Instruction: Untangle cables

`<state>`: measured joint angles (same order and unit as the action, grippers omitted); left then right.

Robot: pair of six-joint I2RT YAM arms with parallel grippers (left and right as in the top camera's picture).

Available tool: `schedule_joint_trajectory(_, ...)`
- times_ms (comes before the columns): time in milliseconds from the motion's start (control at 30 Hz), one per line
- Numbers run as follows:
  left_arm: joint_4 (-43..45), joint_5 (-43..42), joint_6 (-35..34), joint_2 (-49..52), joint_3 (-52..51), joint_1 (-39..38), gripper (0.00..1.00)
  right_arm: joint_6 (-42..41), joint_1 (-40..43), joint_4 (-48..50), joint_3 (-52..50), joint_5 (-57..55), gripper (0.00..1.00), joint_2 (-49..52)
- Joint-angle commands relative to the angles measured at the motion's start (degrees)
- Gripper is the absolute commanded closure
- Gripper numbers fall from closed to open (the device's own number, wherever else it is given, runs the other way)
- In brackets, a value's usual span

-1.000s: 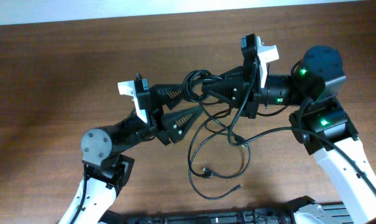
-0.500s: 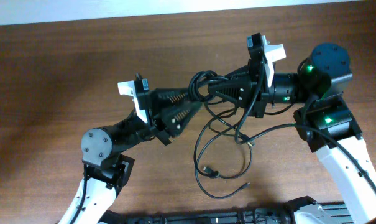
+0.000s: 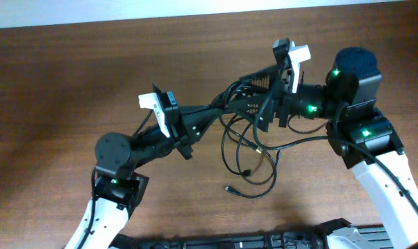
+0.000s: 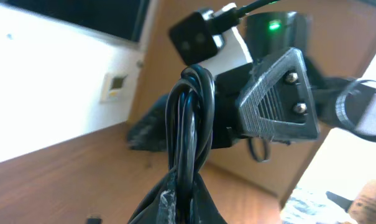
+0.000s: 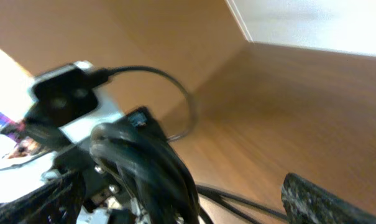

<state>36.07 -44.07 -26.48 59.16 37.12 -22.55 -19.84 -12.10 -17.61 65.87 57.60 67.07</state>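
Observation:
The cables point(image 3: 249, 155) are thin black cords, bunched into a loop between the two grippers, with loose loops and small plugs point(image 3: 229, 188) trailing onto the table below. My left gripper point(image 3: 219, 109) is shut on the bunched loop; in the left wrist view the cables point(image 4: 191, 118) rise straight out of its closed fingertips point(image 4: 181, 202). My right gripper point(image 3: 242, 95) stands open around the same bunch, one finger on each side. In the right wrist view the blurred cables point(image 5: 153, 168) lie between its spread fingers point(image 5: 321, 199), untouched by them.
The brown wooden table point(image 3: 70, 76) runs to a pale edge at the top of the overhead view. Both arm bases point(image 3: 112, 155) point(image 3: 357, 69) stand well away from the cables. Dark equipment point(image 3: 264, 242) lies along the front edge.
My left gripper has shut on the bunched cables. My right gripper has opened and let them go. The hanging loops have drawn up and shifted right.

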Motion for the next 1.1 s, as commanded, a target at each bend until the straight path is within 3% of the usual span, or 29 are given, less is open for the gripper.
schedule_joint_trajectory(0,-4.5,0.7,6.1,-0.3,0.5,2.8,1.0,-0.2,-0.1,-6.3,0.3,-14.7,0.01,-0.1)
schedule_joint_trajectory(100,-11.0,8.6,6.9,-0.3,0.5,3.2,1.0,-0.2,-0.2,-14.7,0.3,-23.0,0.01,-0.1)
schedule_joint_trajectory(167,-14.4,9.8,12.5,-0.3,0.5,3.2,1.0,-0.2,-0.2,-15.1,0.3,-22.8,0.01,-0.2)
schedule_joint_trajectory(333,-16.9,12.5,29.7,-0.3,0.5,3.2,1.0,-5.4,-0.3,-11.0,0.4,-8.8,0.01,-0.5)
schedule_joint_trajectory(400,-16.9,12.4,32.5,-0.3,0.5,3.2,1.0,-14.3,-0.3,-7.6,0.3,-6.7,0.01,-0.5)
schedule_joint_trajectory(500,-16.8,12.4,35.5,-0.3,0.5,2.1,1.0,-15.6,-5.4,-4.3,0.3,-7.0,0.07,-0.3)
schedule_joint_trajectory(567,-16.0,12.5,40.9,-0.3,0.5,-1.1,1.0,-15.6,-9.8,-3.6,0.3,-14.4,0.21,-0.2)
schedule_joint_trajectory(600,-16.0,14.4,41.0,-0.3,0.5,-2.5,1.0,-15.6,-10.8,-3.6,0.3,-17.9,0.29,-0.2)
schedule_joint_trajectory(833,-15.1,14.3,39.5,-0.3,0.5,-6.3,1.0,-15.6,-10.8,-4.7,0.3,-26.9,0.47,-0.1)
schedule_joint_trajectory(1000,-10.9,14.4,25.9,-0.3,0.5,-6.5,1.0,-15.6,-10.7,-8.9,0.3,-37.2,0.53,-0.1)
schedule_joint_trajectory(1067,-10.1,12.5,25.5,-0.3,0.5,-6.5,1.0,-14.0,-10.6,-9.3,0.3,-38.0,0.53,-0.1)
